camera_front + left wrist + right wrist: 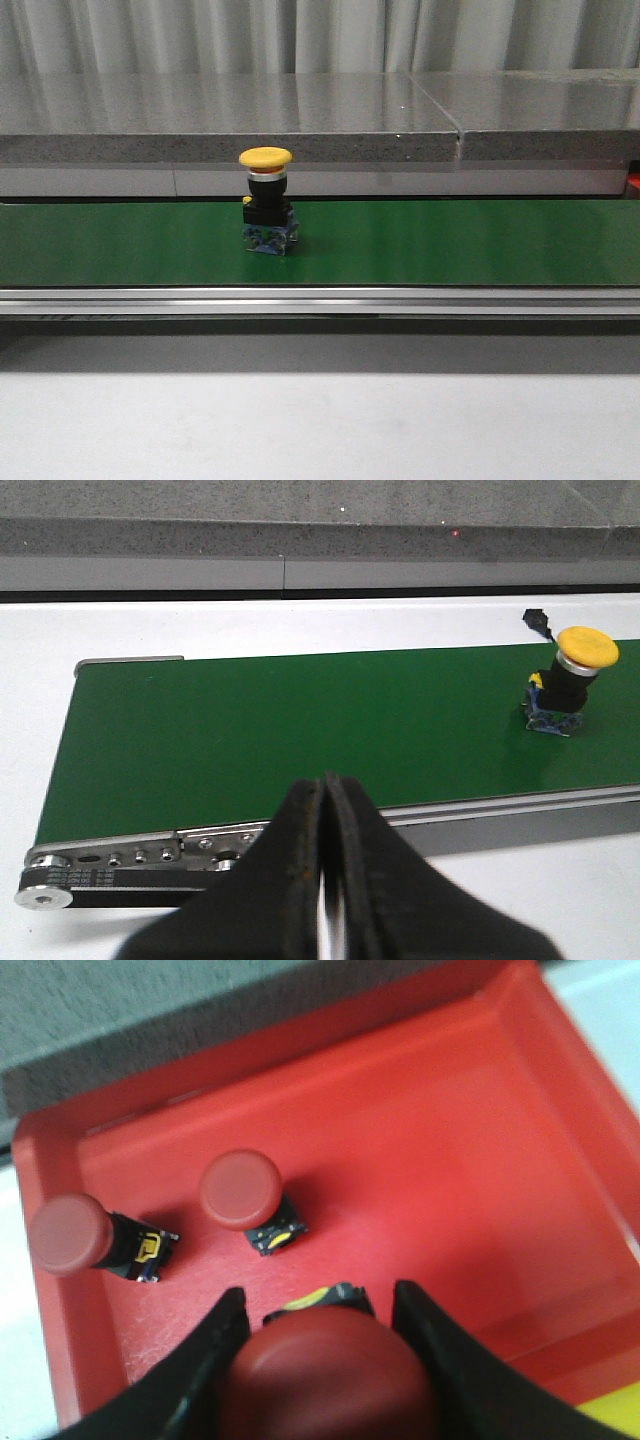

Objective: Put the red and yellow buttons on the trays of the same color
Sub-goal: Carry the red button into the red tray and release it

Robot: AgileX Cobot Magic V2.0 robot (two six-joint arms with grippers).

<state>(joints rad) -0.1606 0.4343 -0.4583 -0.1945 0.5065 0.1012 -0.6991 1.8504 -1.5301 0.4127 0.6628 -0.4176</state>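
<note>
We are at the placing step over the red tray, which holds 2 red buttons. Our right hand pinches a third red button; next it must open. The yellow button stands upright on the green belt. Our left hand is pressed together, holding nothing.

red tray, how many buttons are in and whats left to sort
Done: two red buttons already sit in the red tray. In hand: the right gripper holds a third red button over that tray. Left: a yellow button stands on the green belt, untouched; the left gripper is shut and empty. Only a corner of the yellow tray is visible.
</note>
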